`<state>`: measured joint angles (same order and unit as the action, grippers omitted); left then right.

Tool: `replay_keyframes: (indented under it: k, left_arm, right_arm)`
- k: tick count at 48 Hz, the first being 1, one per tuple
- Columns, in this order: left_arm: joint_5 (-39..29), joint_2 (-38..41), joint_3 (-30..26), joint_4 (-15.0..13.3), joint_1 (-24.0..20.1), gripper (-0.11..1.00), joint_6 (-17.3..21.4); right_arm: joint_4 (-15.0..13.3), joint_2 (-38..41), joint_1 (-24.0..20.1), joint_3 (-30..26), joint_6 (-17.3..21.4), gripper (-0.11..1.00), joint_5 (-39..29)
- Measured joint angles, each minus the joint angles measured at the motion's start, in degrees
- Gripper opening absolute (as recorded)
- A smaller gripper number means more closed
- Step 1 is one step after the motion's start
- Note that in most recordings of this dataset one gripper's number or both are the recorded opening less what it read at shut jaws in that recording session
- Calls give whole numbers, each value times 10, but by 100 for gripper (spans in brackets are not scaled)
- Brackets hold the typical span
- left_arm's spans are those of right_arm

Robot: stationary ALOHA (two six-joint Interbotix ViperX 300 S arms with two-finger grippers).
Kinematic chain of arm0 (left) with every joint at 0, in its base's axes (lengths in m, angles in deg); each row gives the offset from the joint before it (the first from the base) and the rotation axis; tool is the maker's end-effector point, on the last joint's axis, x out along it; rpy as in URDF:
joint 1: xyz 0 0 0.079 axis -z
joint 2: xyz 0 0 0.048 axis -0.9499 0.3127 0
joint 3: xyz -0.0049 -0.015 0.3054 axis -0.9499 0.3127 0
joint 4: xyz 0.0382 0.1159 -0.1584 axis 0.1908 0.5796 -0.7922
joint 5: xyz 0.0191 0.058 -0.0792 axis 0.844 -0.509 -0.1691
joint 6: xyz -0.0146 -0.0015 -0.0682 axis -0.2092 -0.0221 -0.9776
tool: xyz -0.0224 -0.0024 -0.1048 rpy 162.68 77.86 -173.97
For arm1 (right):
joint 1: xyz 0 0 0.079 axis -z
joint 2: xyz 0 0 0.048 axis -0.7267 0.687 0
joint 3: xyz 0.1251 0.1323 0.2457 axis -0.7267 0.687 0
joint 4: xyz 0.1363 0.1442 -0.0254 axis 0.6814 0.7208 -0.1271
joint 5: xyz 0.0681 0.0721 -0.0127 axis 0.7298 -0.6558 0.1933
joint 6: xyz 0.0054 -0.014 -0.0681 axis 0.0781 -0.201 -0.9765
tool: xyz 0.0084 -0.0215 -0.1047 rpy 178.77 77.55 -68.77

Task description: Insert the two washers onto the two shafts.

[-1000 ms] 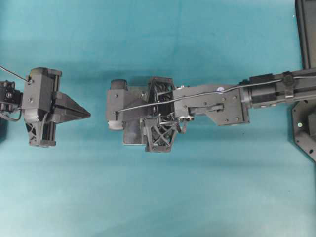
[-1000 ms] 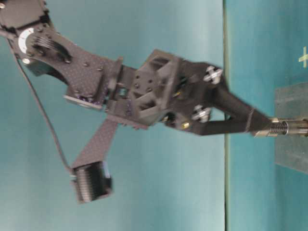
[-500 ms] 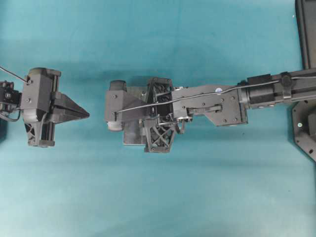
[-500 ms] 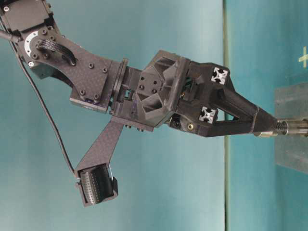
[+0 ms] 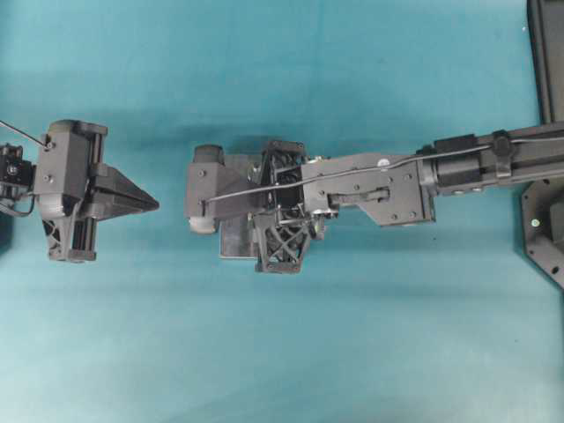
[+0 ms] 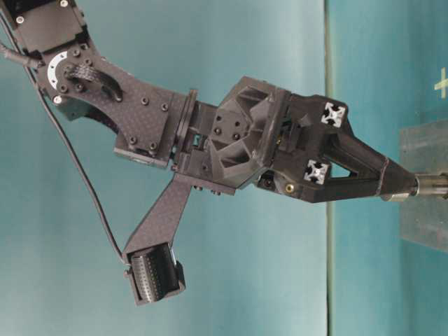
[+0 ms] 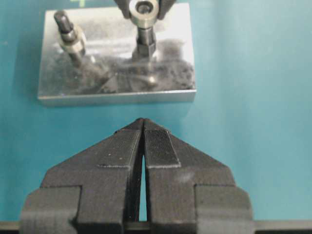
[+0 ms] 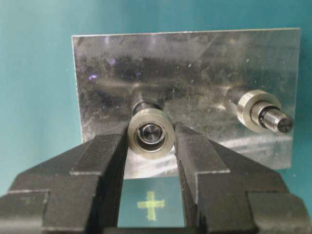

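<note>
My right gripper [image 8: 150, 127] is shut on the washer [image 8: 139, 144], a steel ring pinched between its two black fingers. The ring sits around the top of the shaft [image 8: 152, 131], whose end shows through its hole. That shaft stands on a steel plate [image 8: 195, 68]. From table level, the right gripper [image 6: 406, 187] points down at the shaft [image 6: 434, 186], its tips over the upper part. My left gripper [image 5: 154, 204] hovers left of the plate [image 5: 233, 247], shut and empty. In the left wrist view the washer [image 7: 145, 22] tops the shaft [image 7: 146, 44].
A second shaft [image 8: 273, 117] on the same plate carries its own washer [image 8: 251, 109], to the right in the right wrist view. A pale green cross mark [image 8: 151, 204] lies on the teal table just off the plate. Black equipment [image 5: 546, 220] lines the right edge.
The right gripper has moved down along the shaft with the washer; the threaded part seen below its tips earlier is now covered. The left arm has stayed put.
</note>
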<state>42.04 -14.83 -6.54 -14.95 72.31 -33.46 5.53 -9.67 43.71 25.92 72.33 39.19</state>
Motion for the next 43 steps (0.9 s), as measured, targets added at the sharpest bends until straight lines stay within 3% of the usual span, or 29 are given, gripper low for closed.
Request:
replay_keyframes:
  k: [3, 12, 18, 29, 43]
  left_arm:
    - [0, 0, 0, 0, -1, 0, 0]
    - [-1, 0, 0, 0, -1, 0, 0]
    - [0, 0, 0, -1, -1, 0, 0]
    - [-1, 0, 0, 0, -1, 0, 0]
    - [0, -4, 4, -1, 0, 0, 0]
  right_arm:
    - [-1, 1, 2, -1, 0, 36, -2]
    - [2, 15, 9, -4, 0, 81, -8]
    - [17, 22, 11, -10, 0, 77, -5]
    - [74, 22, -1, -11, -1, 77, 17]
    - [72, 22, 5, -11, -1, 76, 21]
